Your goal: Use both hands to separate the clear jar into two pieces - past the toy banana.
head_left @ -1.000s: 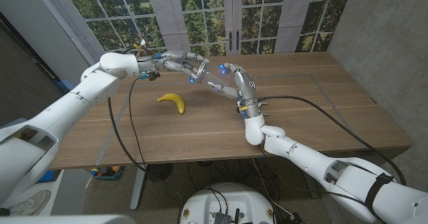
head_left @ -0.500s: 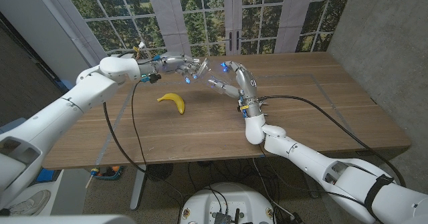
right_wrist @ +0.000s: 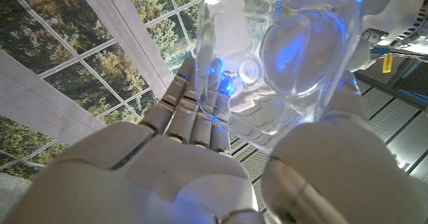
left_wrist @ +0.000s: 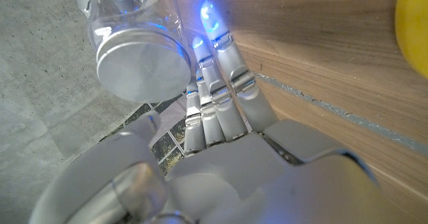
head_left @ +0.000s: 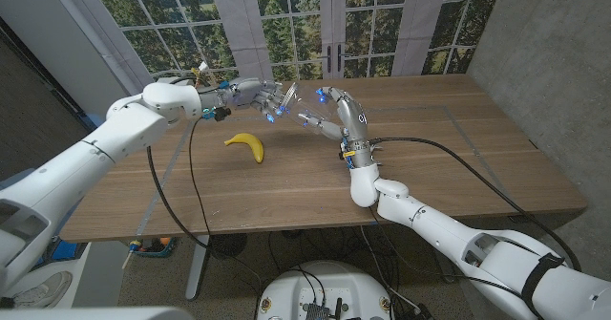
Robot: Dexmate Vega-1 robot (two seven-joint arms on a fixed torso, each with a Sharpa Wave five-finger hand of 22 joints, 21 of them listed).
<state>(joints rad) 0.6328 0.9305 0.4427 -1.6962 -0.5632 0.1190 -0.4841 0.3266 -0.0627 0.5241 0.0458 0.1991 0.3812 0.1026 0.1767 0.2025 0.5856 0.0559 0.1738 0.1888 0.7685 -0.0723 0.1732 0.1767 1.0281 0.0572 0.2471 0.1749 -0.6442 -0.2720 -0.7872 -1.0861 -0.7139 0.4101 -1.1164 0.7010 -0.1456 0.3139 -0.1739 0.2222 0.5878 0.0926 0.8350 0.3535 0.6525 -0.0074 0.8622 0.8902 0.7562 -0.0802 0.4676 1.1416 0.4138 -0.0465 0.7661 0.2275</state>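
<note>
Right hand point(head_left: 336, 117) grips clear jar point(right_wrist: 281, 57); left hand point(head_left: 256, 96) just beside.

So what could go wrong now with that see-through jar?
1. The clear jar sits in the right hand alone. Its smooth wall could slip, and it might fall on the table.
2. The left hand has straight fingers beside the silver lid, not around it, so a grab may miss or knock the jar.
3. A dropped piece could roll toward the toy banana.
</note>
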